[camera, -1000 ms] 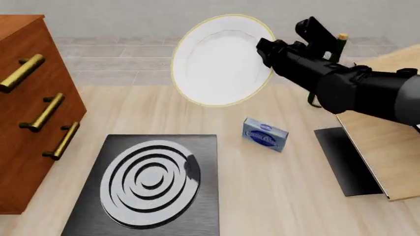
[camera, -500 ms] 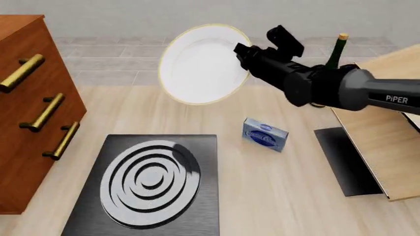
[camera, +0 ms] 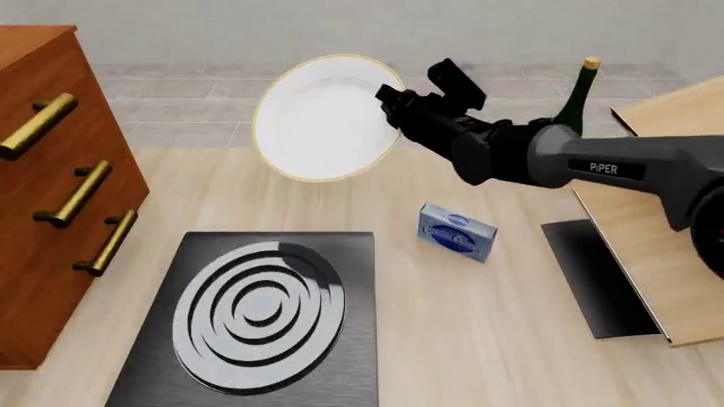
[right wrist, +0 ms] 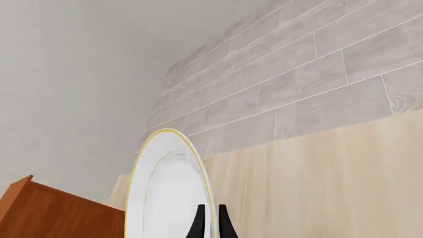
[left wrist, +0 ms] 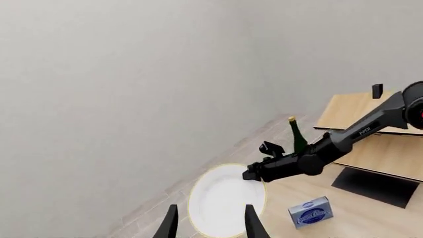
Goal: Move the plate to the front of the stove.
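The white plate (camera: 317,119) with its yellow-gold rim hangs tilted in the air above the table's far side, beyond the black stove (camera: 254,314) with its ringed burner. My right gripper (camera: 391,95) is shut on the plate's right edge. In the right wrist view the plate (right wrist: 168,193) shows almost edge-on, pinched between the fingertips (right wrist: 199,221). My left gripper (left wrist: 210,228) is open and holds nothing; it looks from a distance at the plate (left wrist: 225,198) and the right arm (left wrist: 317,153). The left arm is out of the front view.
A wooden drawer cabinet (camera: 57,186) stands left of the stove. A small blue box (camera: 457,231) lies right of the stove. A green bottle (camera: 574,93), a dark mat (camera: 599,275) and a light wooden board (camera: 667,237) are at the right.
My right arm has carried the plate leftward and slightly lower, stretching out further across the table. The bottle behind the arm has come into view.
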{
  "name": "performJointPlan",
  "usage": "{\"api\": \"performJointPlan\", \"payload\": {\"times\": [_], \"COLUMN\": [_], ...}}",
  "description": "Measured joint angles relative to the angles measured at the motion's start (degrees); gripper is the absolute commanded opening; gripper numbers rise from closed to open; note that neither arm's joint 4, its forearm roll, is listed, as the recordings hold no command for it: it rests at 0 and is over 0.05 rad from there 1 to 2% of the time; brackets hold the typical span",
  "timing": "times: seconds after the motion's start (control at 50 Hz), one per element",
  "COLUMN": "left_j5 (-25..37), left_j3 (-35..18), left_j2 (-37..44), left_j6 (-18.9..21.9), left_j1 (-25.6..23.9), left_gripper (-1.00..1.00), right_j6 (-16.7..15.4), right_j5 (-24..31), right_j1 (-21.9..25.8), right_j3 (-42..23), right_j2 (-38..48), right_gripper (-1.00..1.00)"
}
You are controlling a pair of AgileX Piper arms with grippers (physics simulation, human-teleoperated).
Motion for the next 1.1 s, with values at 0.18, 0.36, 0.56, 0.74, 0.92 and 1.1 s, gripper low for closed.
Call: {"api": "performJointPlan", "payload": {"times": [0.18, 0.36, 0.56, 0.74, 0.92, 1.1], "left_j5": [0.19, 0.45, 0.62, 0.71, 0.79, 0.77], "left_j3": [0.12, 0.24, 0.63, 0.84, 1.19, 1.39], "left_j2": [-0.12, -0.31, -0.47, -0.56, -0.68, -0.68], "left_j6": [0.03, 0.03, 0.08, 0.10, -0.03, -0.23], "left_j1": [0.51, 1.06, 1.56, 1.93, 2.51, 2.87], "left_gripper": [1.00, 1.00, 1.00, 1.00, 1.00, 1.00], "right_j6": [0.95, 1.78, 2.51, 3.01, 3.74, 4.22], "right_j5": [-0.06, 0.01, -0.11, 0.08, 0.19, 0.35], "right_j1": [0.53, 1.12, 1.63, 1.83, 1.71, 1.60], "right_j3": [-2.61, -5.18, -7.64, -10.06, -12.57, -14.31], "right_j2": [3.24, 6.23, 9.58, 12.73, 15.93, 18.29], "right_gripper": [-1.00, -1.00, -1.00, -1.00, -1.00, -1.00]}}
